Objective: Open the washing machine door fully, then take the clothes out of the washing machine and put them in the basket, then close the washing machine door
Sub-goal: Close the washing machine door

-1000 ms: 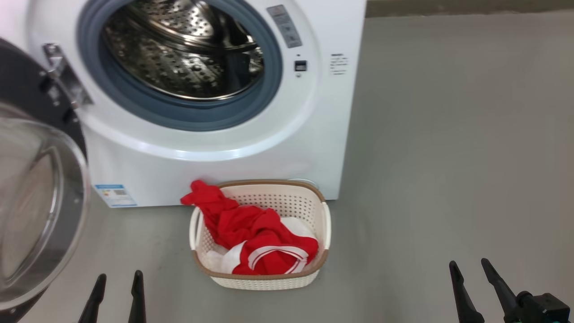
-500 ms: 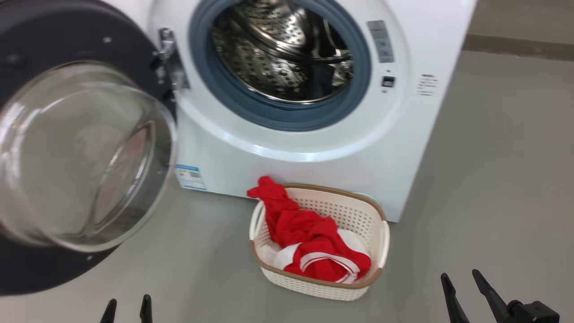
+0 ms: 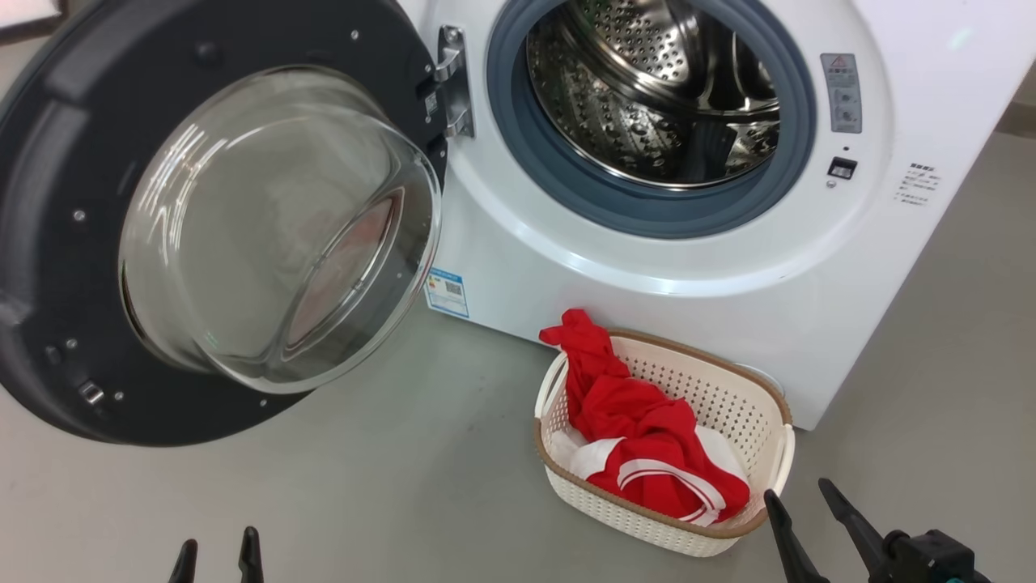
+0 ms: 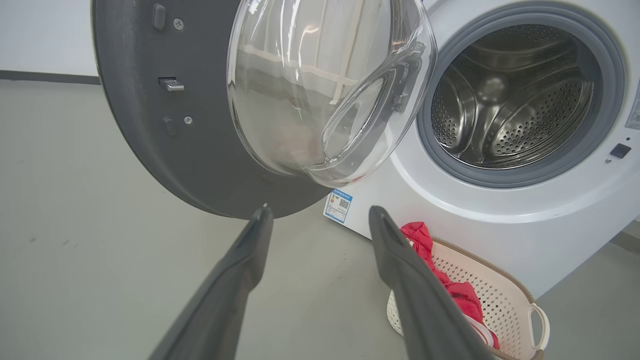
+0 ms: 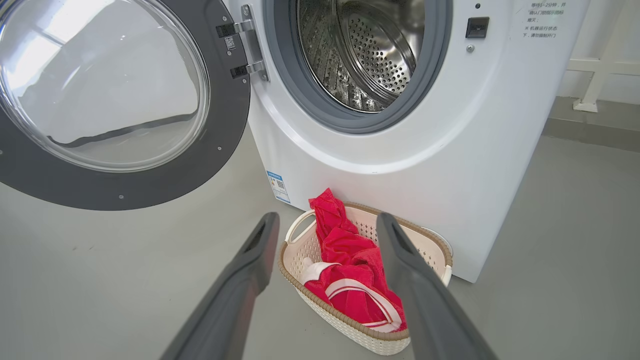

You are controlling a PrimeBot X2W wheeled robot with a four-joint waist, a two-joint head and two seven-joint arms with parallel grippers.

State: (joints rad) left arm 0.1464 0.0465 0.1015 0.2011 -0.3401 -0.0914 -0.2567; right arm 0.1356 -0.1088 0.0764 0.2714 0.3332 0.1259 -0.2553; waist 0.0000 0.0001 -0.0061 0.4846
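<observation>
Head view: your camera has swung left, so the washing machine door (image 3: 57, 243) now shows whole, wide open. The clothes (image 3: 639, 417) lie in the basket (image 3: 728, 397) before the washing machine (image 3: 688, 308). Left gripper (image 3: 217, 557) and right gripper (image 3: 797, 491) are spread, empty. Left wrist view: the drum (image 4: 492, 92) to its back wall. Right wrist view: a white rail (image 5: 597, 75).

Scene was lit brightly & evenly from overhead, w/ only faint soft shadows cast on the floor (image 3: 421, 494), glare streaks were caught on the washing machine door (image 3: 243, 219) glass & the drum (image 3: 639, 113), and edges were bent in wrist views.
</observation>
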